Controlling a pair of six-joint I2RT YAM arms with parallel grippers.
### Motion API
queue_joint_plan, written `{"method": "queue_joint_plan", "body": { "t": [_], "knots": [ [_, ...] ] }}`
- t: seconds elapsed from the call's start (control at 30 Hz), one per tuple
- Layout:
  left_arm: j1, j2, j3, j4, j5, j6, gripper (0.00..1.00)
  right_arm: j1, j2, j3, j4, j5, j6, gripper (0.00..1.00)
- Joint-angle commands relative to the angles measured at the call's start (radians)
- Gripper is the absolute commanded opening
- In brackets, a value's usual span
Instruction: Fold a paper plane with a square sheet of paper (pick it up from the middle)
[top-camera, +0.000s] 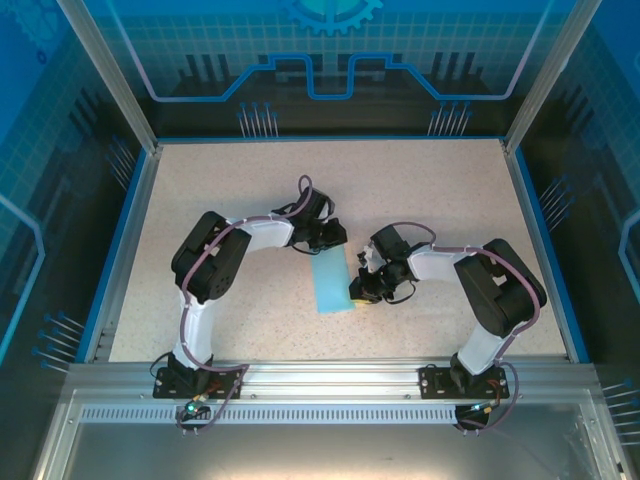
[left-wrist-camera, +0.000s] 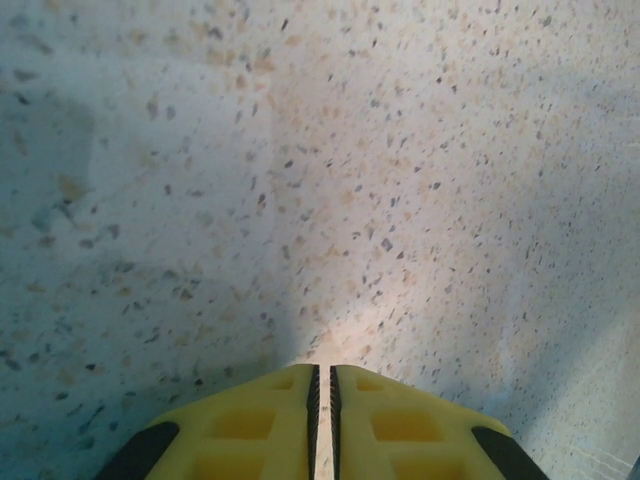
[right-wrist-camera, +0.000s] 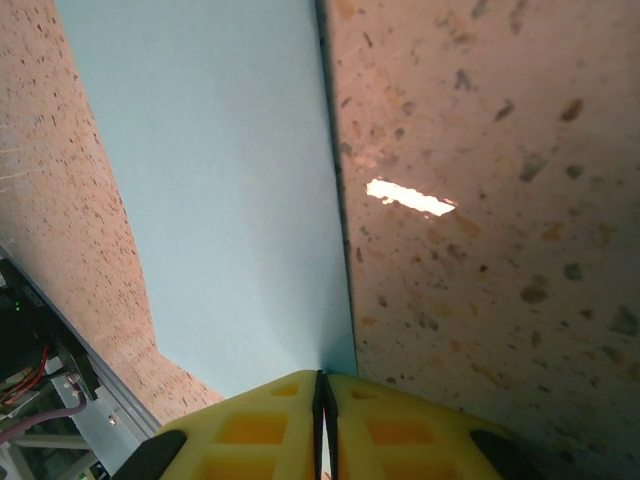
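The square sheet of paper (top-camera: 331, 285) lies flat mid-table, folded into a narrow light blue rectangle. My right gripper (top-camera: 359, 296) is at its lower right edge. In the right wrist view the paper (right-wrist-camera: 220, 200) stretches away from the yellow fingertips, and the right gripper (right-wrist-camera: 322, 376) is shut with its tips down on the paper just inside its straight right edge. I cannot tell whether any paper is pinched. My left gripper (top-camera: 336, 239) hovers just past the paper's far end. In the left wrist view the left gripper (left-wrist-camera: 322, 367) is shut with nothing in it, over bare speckled table.
The speckled beige table (top-camera: 250, 180) has a blue rim and metal frame posts (top-camera: 110, 75) at its corners. A metal rail (top-camera: 320, 380) carrying both arm bases runs along the near edge. Both arms bend inward toward the middle.
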Motion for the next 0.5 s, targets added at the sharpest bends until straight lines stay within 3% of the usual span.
{"method": "queue_joint_plan", "body": {
  "t": [0.0, 0.3, 0.47],
  "knots": [
    [0.005, -0.003, 0.039, -0.020, 0.017, 0.030, 0.13, 0.022, 0.089, -0.064, -0.104, 0.076, -0.008, 0.11],
    [-0.022, -0.147, -0.080, 0.047, 0.066, 0.047, 0.22, 0.022, 0.091, -0.064, -0.101, 0.076, -0.005, 0.11],
    [-0.054, -0.154, -0.123, 0.045, 0.077, 0.037, 0.22, 0.022, 0.094, -0.066, -0.097, 0.078, -0.004, 0.11]
  ]
}}
